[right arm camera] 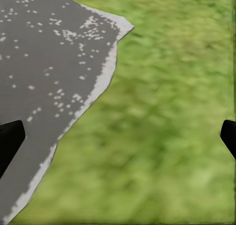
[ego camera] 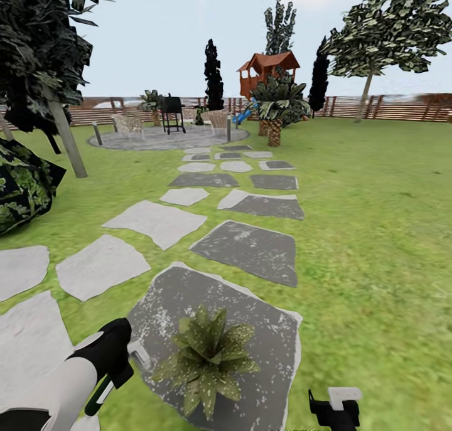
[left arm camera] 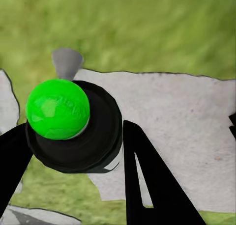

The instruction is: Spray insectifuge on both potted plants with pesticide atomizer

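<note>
One of the potted plants (ego camera: pixel 207 356), a low rosette of speckled green leaves, sits on a dark grey stepping stone (ego camera: pixel 263 337) right in front of me. My left gripper (ego camera: pixel 129 362) hangs just left of it. In the left wrist view the left gripper (left arm camera: pixel 73 136) is shut on a dark round body with a bright green ball on it, seen end-on, which I take for the pesticide atomizer (left arm camera: pixel 93 136). A grey-white nozzle (left arm camera: pixel 66 63) sticks out past it. My right gripper (ego camera: pixel 336 409) is open over the stone's edge (right arm camera: pixel 93 92) and grass, holding nothing.
A path of grey stepping stones (ego camera: pixel 157 221) runs to a paved circle (ego camera: pixel 144 141) with a black grill (ego camera: pixel 171 112) and a bollard lamp (ego camera: pixel 97 133). A tree trunk (ego camera: pixel 66 136) and a broad-leaved shrub (ego camera: pixel 22 186) stand at left, a palm (ego camera: pixel 274 114) further back. Lawn lies at right.
</note>
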### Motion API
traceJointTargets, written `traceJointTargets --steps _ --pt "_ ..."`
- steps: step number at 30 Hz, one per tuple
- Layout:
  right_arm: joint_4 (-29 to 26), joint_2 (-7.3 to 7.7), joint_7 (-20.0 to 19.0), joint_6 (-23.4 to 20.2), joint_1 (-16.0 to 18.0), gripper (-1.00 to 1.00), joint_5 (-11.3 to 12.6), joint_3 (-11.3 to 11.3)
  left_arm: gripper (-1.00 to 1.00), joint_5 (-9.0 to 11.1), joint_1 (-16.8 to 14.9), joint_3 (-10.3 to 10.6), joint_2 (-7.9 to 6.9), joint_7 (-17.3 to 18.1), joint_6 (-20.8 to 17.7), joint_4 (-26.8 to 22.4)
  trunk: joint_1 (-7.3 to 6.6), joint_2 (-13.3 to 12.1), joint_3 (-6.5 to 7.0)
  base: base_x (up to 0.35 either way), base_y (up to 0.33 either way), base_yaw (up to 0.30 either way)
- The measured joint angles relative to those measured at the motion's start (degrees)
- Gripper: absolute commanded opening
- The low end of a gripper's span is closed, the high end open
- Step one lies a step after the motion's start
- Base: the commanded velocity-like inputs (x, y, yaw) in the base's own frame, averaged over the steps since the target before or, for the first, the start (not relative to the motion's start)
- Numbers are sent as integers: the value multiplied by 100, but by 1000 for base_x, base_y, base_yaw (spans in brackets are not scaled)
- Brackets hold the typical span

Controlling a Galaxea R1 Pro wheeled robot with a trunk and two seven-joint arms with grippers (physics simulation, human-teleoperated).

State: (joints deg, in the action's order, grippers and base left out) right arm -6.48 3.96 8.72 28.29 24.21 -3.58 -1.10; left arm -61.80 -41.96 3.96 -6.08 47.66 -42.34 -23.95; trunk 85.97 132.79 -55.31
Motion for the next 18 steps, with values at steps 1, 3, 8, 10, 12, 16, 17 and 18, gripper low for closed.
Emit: traceJointTargets --steps 1,3,8,10,12,16,17,18 --pt "0 0 0 0 0 100 0 -1 -100 0 2 1 0 -4 3 0 0 0 2 0 14 -110" --pt "2 -1 0 1 1 100 0 -1 -100 -1 11 -11 -5 -26 16 5 0 0 4 0 4 -34" --pt "2 -1 0 1 1 100 0 0 -100 62 84 -31 -12 -400 60 151 0 0 4 0 1 -6" --pt "2 -4 0 1 1 100 0 -1 -100 88 134 -51 -17 -581 70 166 0 0 4 0 0 0" --pt "2 -6 0 1 1 100 0 -1 -100 103 143 -76 -13 -646 67 113 0 0 4 0 0 0" --pt "2 -9 0 1 1 100 0 -1 -100 143 145 -93 119 -656 46 -74 0 0 4 0 0 0" --pt "2 -9 0 1 1 100 0 -1 -100 159 145 -89 197 -633 36 -154 0 0 4 0 0 0" --pt "2 -9 0 1 1 100 0 -1 -100 167 146 -82 291 -613 28 -216 0 0 4 0 0 0"
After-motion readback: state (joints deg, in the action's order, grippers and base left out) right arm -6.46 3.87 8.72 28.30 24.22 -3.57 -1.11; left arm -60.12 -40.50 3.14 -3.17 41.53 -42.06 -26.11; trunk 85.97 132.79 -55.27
